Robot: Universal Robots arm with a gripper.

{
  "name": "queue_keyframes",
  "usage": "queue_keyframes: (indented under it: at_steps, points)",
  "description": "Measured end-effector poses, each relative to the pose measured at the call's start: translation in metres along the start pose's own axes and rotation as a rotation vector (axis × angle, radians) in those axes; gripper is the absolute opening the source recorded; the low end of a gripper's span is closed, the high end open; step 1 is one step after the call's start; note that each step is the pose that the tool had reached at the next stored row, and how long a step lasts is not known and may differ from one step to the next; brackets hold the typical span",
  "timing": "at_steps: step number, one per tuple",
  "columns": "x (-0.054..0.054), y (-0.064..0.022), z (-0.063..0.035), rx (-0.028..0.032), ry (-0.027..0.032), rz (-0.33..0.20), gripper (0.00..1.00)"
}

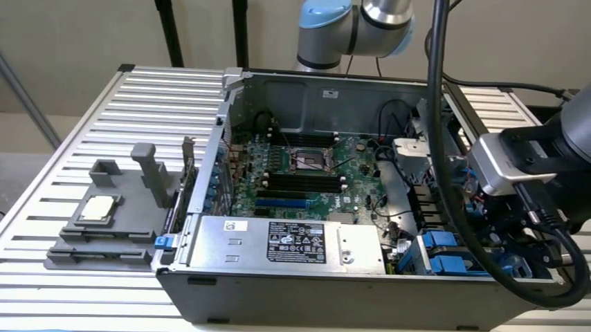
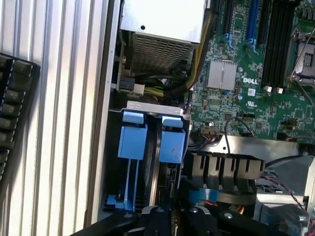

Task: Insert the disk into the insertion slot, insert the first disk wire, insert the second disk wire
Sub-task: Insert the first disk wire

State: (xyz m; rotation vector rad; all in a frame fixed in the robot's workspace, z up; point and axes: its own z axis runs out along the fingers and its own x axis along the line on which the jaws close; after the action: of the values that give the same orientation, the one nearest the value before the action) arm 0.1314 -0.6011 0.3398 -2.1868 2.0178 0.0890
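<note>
Two blue tabs mark the insertion slot [image 2: 147,147] at the wrist view's lower centre; you cannot tell whether your gripper [image 2: 172,216] grips anything

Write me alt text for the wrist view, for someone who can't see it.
Looking down into an open computer case, the end effector hangs just over the grey drive cage with its two blue tabs. Beside the cage lie the green motherboard and a silver power supply.

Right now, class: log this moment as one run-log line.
gripper: above slot | blue tabs: in cage | case: open | PSU: near front wall
</note>
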Motion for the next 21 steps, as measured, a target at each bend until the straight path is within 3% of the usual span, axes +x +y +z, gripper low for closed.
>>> queue_keyframes:
  at_steps: [21]
  points:
    - [0.0002,0.0011,0.0037,0.0132,0.0059,0.068,0.17]
